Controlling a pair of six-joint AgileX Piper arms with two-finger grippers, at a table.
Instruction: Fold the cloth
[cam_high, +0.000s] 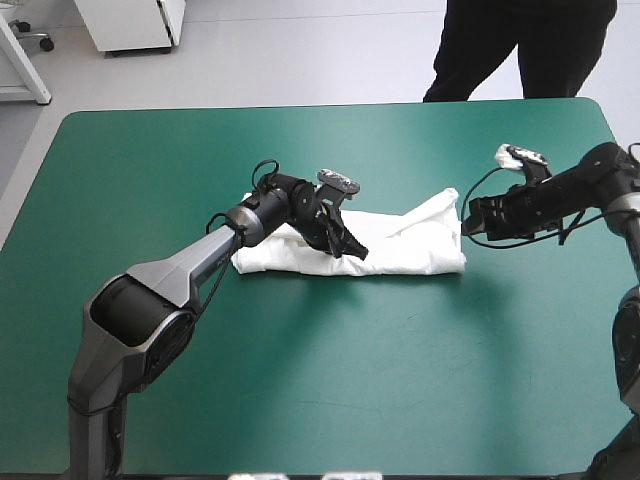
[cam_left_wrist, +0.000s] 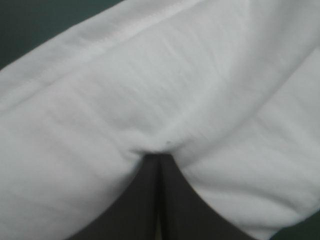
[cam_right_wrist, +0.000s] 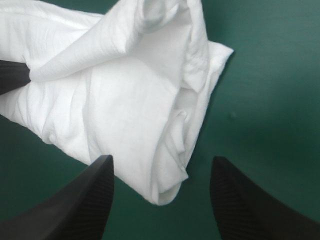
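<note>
Table, teal-green cover (cam_high: 300, 380): takes up most of the high view, with both arms reaching in over it.

T-shirt (cam_high: 400, 250): white, folded into a long narrow bundle and lying flat on the cover near mid-table. Its long axis runs from one gripper to the other, roughly parallel to the far edge. The end toward the right gripper is thicker, with stacked layers showing and one loose fold raised at its far corner. The end under the left arm is flatter.

Left gripper (cam_high: 355, 250): down on top of the bundle, about halfway along from the bundle's left end. In its wrist view the black fingers (cam_left_wrist: 145, 200) meet in one pointed arch. The cloth puckers at the tip and creases run out from it, so it is pressed shut on the T-shirt. White fabric fills the area ahead of it.

Right gripper (cam_high: 470, 222): low at the bundle's right end, fingers (cam_right_wrist: 90, 200) spread wide and holding nothing. The layered end of the bundle lies just ahead, one corner reaching in between the fingers. Bare cover lies beside and under the other finger.
</note>
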